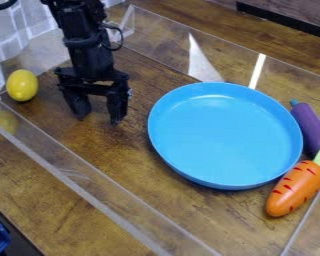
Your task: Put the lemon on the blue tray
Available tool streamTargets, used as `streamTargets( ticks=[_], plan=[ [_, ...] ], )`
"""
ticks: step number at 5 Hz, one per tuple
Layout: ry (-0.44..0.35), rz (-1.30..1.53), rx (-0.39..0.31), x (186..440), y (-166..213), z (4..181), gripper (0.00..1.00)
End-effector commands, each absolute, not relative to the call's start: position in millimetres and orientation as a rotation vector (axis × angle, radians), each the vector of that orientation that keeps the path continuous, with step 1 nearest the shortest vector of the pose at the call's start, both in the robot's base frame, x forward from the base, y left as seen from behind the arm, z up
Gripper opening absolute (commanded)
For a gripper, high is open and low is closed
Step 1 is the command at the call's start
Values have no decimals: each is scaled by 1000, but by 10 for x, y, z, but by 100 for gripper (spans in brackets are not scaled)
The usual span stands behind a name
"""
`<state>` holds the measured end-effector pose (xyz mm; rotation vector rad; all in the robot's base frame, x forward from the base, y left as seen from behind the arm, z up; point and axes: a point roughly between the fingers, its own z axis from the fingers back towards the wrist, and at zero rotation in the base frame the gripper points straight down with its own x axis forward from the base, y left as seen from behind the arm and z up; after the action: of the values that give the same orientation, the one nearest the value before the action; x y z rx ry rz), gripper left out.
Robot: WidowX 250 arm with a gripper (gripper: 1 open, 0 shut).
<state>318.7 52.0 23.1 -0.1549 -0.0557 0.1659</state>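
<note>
The lemon (21, 85) is a small bright-yellow oval lying on the wooden table at the far left, beside the clear wall. The blue tray (194, 158) is a large round shallow dish right of centre, with nothing in it. My black gripper (96, 106) hangs between the two, fingers pointing down at the table and spread open, nothing between them. It stands about a quarter of the frame's width right of the lemon and just left of the tray's rim.
An orange toy carrot (295, 189) and a purple eggplant (310, 127) lie right of the tray. Clear acrylic walls (83, 180) fence the wooden table on the front-left and back sides. A white sheet with a brick-like line pattern sits at the top left.
</note>
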Motion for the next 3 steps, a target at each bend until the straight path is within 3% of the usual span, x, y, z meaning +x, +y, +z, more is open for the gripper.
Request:
streamTargets(
  ticks=[1, 3],
  plan=[
    [-136, 169, -143, 3244, 499, 403, 100],
    [-163, 137, -145, 3280, 483, 385, 100]
  ],
)
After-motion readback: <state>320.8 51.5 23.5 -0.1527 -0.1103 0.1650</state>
